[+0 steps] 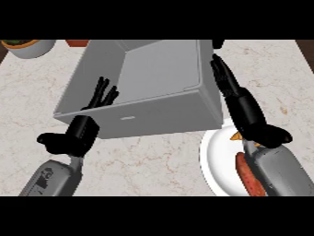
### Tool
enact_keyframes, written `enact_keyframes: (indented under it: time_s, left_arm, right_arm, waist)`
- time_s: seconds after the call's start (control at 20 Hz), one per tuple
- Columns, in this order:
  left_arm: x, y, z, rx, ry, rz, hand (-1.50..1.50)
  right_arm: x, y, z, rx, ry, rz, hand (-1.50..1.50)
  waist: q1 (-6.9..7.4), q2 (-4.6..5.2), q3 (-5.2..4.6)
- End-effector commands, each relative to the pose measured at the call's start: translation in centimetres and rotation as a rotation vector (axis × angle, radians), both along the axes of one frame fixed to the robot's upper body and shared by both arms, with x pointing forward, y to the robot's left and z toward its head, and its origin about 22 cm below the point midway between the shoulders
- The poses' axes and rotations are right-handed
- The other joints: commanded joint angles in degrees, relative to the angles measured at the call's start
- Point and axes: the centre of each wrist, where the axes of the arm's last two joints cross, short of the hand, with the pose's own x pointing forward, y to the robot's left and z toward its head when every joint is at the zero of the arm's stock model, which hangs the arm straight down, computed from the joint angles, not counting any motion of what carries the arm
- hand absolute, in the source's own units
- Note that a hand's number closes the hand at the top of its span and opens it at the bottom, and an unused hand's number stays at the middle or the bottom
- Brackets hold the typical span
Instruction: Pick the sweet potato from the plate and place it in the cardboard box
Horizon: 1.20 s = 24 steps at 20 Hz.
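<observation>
1. Judging by how things lie, the pick has not been made: the sweet potato (249, 177) lies on the white plate (217, 159) near the counter's (152, 156) front right edge, partly hidden by the right forearm, and neither hand has it.
2. Something small and orange shows on the plate just behind the sweet potato; I cannot tell what it is.
3. The grey box (146, 87) stands toward the counter's back, at the middle, open at the top; its front right corner overlaps the plate's rim.
4. The right hand (237, 99) stretches along the box's right wall, fingers straight, holding nothing, well beyond the sweet potato.
5. The left hand (101, 99) is held up at the box's front left corner, fingers straight and spread, empty.
6. The next move likely calls for drawing the right hand back over the plate and curling it round the sweet potato.
7. A bowl (30, 46) sits at the back left corner.
</observation>
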Motion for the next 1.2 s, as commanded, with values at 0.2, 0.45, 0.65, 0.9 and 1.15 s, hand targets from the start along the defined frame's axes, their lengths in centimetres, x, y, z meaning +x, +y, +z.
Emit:
enact_keyframes:
  time_s: [0.2,0.45,0.65,0.9,1.15]
  left_arm:
    - [-1.2,12.7,-0.5,0.393,0.112,0.469,0.00]
    - [-2.1,15.2,-1.3,0.472,0.197,0.551,0.00]
    - [-3.0,16.6,-1.3,0.490,0.196,0.574,0.00]
    - [-3.1,16.6,-1.6,0.496,0.209,0.554,0.00]
    - [-2.4,17.1,0.1,0.512,0.201,0.563,0.00]
  right_arm:
    - [-4.0,-4.5,-6.4,0.049,0.361,0.232,-1.50]
    - [-4.6,-10.5,-4.8,-0.542,0.192,0.370,-1.50]
    - [-7.4,-13.7,-8.8,-0.140,0.279,0.378,-1.50]
    - [-5.8,-18.3,-6.6,-0.170,0.144,0.470,-1.50]
    - [-3.6,-20.0,-2.2,-0.549,0.069,0.509,-1.50]
  waist:
    - [1.61,0.74,0.36]
    - [0.63,0.30,0.29]
    - [-0.33,0.85,0.45]
    - [0.31,0.59,0.23]
    - [1.28,0.19,0.07]
